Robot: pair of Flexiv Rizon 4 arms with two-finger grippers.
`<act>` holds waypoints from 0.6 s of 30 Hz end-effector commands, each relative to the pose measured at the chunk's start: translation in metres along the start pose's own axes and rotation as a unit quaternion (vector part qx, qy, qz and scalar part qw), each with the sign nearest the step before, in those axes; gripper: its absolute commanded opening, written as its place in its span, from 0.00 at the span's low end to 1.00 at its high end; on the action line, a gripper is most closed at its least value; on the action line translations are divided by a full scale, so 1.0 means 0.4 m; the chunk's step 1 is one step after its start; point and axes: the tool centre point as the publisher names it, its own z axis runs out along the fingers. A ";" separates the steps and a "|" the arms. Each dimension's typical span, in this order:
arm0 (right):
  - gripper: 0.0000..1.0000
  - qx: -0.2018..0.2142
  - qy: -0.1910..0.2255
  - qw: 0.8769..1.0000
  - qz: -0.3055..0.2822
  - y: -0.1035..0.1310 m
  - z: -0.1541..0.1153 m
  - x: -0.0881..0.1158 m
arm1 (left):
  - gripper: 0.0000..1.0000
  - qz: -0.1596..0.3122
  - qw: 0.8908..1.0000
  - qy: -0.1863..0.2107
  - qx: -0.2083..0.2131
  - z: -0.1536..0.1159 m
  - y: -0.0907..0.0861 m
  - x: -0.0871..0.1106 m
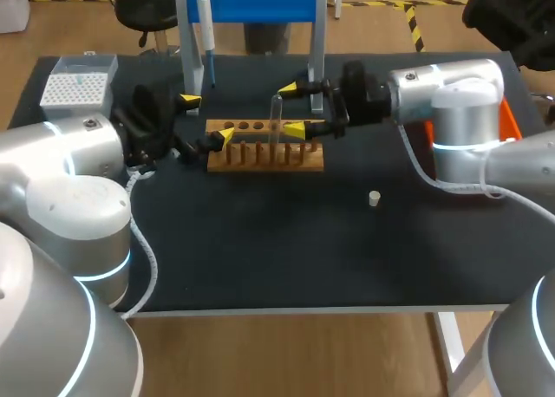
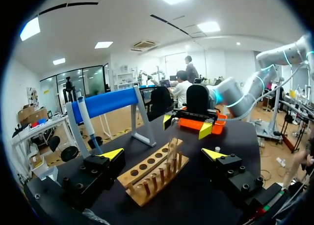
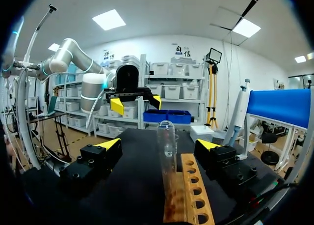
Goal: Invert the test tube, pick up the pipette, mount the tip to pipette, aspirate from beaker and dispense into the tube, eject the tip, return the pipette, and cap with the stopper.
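Test tube [image 1: 276, 118]: stands upright on the wooden rack [image 1: 260, 154], just above the middle of the head view. Shows a rounded end uppermost in the right wrist view, so probably sits mouth-down over a peg and awaits inverting.

Right gripper [image 1: 291, 109]: comes in from the right of the frame and brackets the tube, one yellow tip on either side. Spread wide, clear of the glass on both sides, gripping nothing.

Left gripper [image 1: 207, 118]: sits at the rack's left end, left of centre. Also spread wide and empty, with the rack lying ahead between its fingers in its own wrist view.

Pipette [image 1: 205, 29]: hangs on the blue stand [image 1: 260, 3] at the upper middle of the frame, untouched. Tip box [image 1: 78, 87]: upper left, right beside the left gripper. Stopper [image 1: 375, 198]: lies alone on the dark table [image 1: 277, 267], right of centre and below the rack.

Progress, judged from the layout: at the very first step, poised for the grasp but not yet closed on the tube. Nothing completed. Left to do: inverting, fetching the pipette, mounting a tip, aspirating, dispensing, ejecting, returning, capping.
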 end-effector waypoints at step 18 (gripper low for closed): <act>0.76 -0.002 0.004 1.000 0.005 -0.007 0.042 -0.011 | 1.00 0.001 1.000 0.002 0.005 -0.003 0.007 -0.002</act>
